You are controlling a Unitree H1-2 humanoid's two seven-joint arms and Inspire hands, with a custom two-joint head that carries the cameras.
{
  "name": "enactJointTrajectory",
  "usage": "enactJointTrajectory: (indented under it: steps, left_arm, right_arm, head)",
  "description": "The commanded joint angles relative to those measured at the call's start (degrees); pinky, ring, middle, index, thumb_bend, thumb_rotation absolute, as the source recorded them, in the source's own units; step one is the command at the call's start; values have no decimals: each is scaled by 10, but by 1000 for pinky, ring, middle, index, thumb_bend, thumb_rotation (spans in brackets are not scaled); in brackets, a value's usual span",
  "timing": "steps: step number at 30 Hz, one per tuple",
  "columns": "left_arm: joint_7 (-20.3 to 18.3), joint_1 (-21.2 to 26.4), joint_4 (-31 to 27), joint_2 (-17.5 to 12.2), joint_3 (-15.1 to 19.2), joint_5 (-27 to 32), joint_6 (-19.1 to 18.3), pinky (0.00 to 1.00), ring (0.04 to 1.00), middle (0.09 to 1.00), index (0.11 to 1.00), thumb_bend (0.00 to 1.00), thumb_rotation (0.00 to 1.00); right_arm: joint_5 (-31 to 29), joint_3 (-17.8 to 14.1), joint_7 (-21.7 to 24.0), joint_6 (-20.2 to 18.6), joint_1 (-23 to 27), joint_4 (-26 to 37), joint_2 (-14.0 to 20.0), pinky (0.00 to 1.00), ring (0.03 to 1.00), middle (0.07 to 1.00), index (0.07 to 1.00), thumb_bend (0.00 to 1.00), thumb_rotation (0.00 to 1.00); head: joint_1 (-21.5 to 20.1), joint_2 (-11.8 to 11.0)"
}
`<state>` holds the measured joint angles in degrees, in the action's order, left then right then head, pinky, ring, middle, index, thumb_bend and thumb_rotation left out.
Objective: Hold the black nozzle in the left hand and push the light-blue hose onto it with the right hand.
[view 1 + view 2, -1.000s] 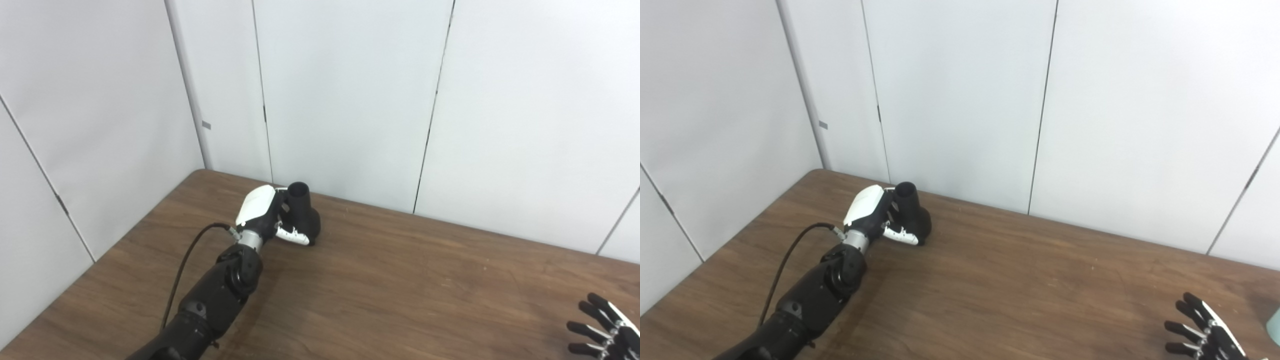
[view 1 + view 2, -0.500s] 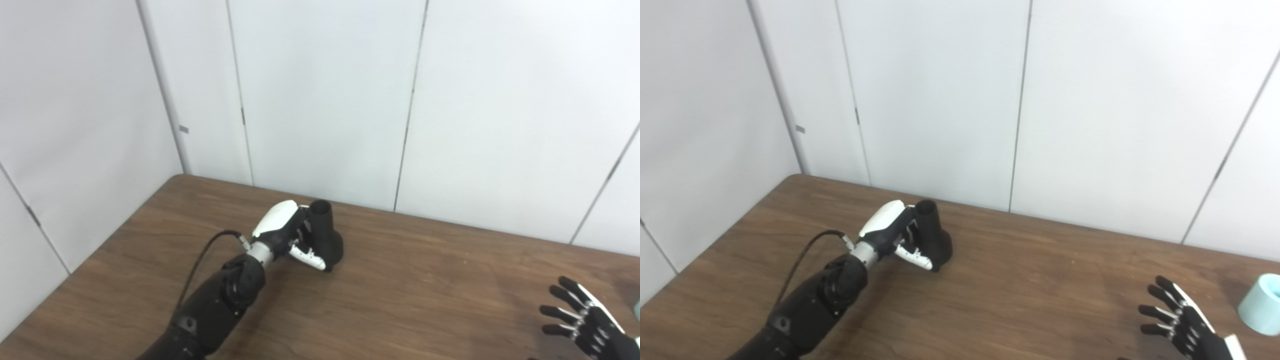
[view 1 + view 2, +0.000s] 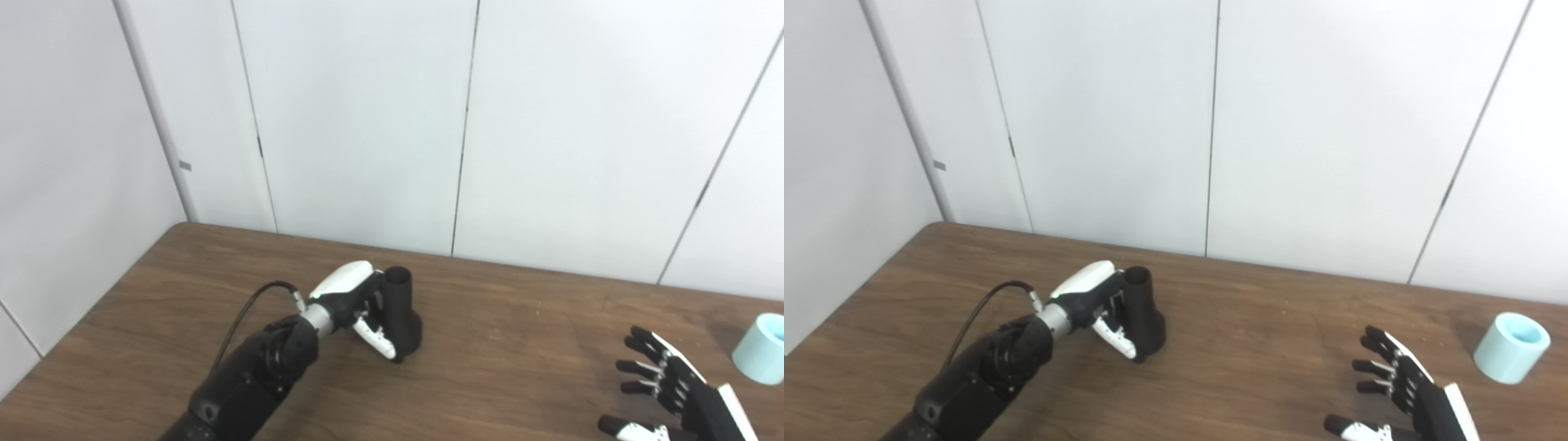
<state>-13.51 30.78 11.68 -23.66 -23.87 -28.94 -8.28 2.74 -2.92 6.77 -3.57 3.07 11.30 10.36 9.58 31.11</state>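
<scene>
Left hand [image 3: 358, 300] is closed around the black nozzle [image 3: 401, 312], which stands upright on the tabletop [image 3: 508, 343], open neck upward. The nozzle's base appears to touch the surface, though shadow hides the contact. Right hand [image 3: 677, 392] is well apart to the right, fingers spread, holding nothing. The light-blue hose [image 3: 759, 349] lies beyond that hand, partly cut by the frame edge.
</scene>
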Motion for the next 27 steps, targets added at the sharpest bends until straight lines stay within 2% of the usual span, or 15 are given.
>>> enactJointTrajectory:
  steps: [1, 5, 8, 12, 16, 22, 24, 27]
  left_arm:
    - [-14, -21, 8, 38, -37, -16, 14, 343, 430, 458, 485, 527, 0]
    - [11, -29, 11, 55, -44, -42, 23, 307, 416, 462, 486, 527, 0]
    - [52, -36, 20, 72, -59, -81, 41, 267, 376, 429, 496, 525, 0]
    - [101, -44, 39, 87, -71, -111, 70, 273, 386, 439, 497, 525, 0]
    - [137, -50, 68, 107, -75, -116, 106, 273, 377, 425, 498, 524, 0]
    - [147, -49, 95, 126, -85, -122, 109, 229, 340, 394, 498, 520, 0]
    - [144, -48, 97, 126, -88, -121, 112, 226, 333, 455, 484, 526, 0]
    - [140, -47, 100, 123, -91, -119, 117, 222, 328, 470, 481, 527, 0]
  right_arm:
    - [-1, 1, -10, 33, 18, 21, -3, 633, 747, 855, 874, 764, 180]
    - [6, 3, -12, 32, 19, 27, -7, 626, 745, 853, 874, 760, 169]
    - [10, 4, -13, 33, 20, 30, -11, 619, 744, 852, 875, 758, 164]
    - [10, 4, -14, 31, 23, 32, -15, 615, 744, 853, 875, 753, 158]
    - [11, 4, -16, 34, 26, 29, -18, 593, 741, 852, 875, 750, 151]
    - [18, 4, -24, 36, 25, 35, -20, 592, 738, 847, 873, 759, 166]
    - [20, 5, -26, 34, 25, 41, -21, 597, 736, 845, 871, 762, 169]
    - [21, 4, -29, 28, 25, 52, -21, 598, 734, 843, 870, 767, 177]
  head:
    - [-3, 1]
    - [-14, 4]
    - [-22, 6]
    - [-28, 7]
    - [-35, 7]
    - [-51, 9]
    - [-58, 9]
    - [-72, 12]
